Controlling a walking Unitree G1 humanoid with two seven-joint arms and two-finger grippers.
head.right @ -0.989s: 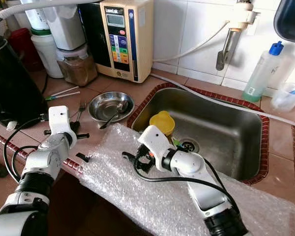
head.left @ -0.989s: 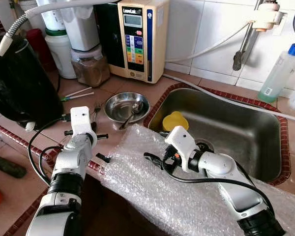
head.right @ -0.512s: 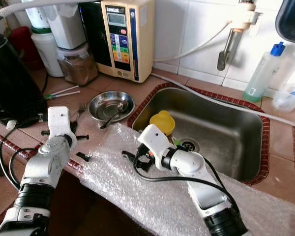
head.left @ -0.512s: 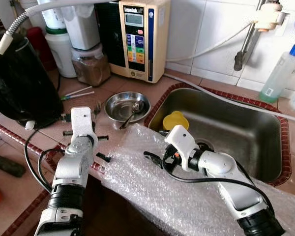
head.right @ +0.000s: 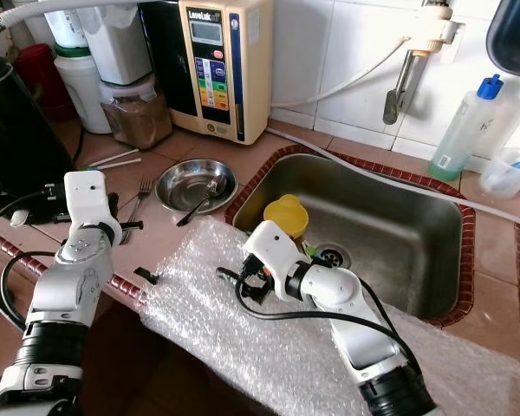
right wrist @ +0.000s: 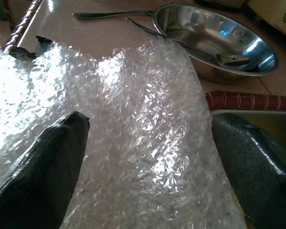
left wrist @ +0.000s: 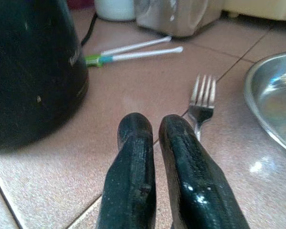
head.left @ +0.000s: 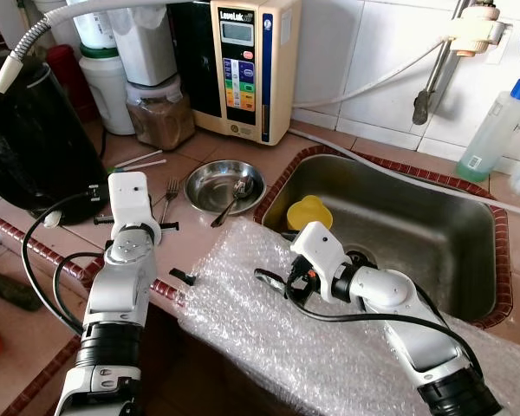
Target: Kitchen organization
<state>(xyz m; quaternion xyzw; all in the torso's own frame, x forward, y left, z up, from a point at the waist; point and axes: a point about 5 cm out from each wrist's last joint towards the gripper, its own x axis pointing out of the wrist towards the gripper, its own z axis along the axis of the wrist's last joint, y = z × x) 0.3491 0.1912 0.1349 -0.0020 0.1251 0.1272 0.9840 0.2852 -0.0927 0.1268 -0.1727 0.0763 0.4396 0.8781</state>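
A sheet of bubble wrap [head.left: 329, 338] lies across the counter edge in the lower middle of the left eye view, running from just below the steel bowl [head.left: 224, 185] down toward the lower right corner and overlapping the near rim of the sink [head.left: 390, 227]. The right gripper [head.left: 271, 282] sits at the centre of that view, low over the upper left part of the wrap, its two fingers spread wide apart; in the right wrist view one finger [right wrist: 43, 162] is at the lower left and the other at the lower right, with the wrap between and under them, and nothing held. Beyond the wrap's far edge in that view lie the bowl with a spoon [right wrist: 219, 57] resting in it and a fork [right wrist: 109, 14] flat on the tile. The left gripper [left wrist: 152, 125] is in the left half of the left eye view, over the bare counter [head.left: 191, 234], well apart from the wrap; in the left wrist view its fingers are pressed together with almost no gap and grip nothing. The fork's tines lie just beyond its tips, slightly to one side, not touching them. A black kettle [head.left: 35, 147] stands at the left edge, two cotton swabs [head.left: 139, 165] lie near it, and a yellow cup [head.left: 308, 212] sits in the sink's left end. A cream water unit [head.left: 247, 65] stands against the tiled wall at upper centre.
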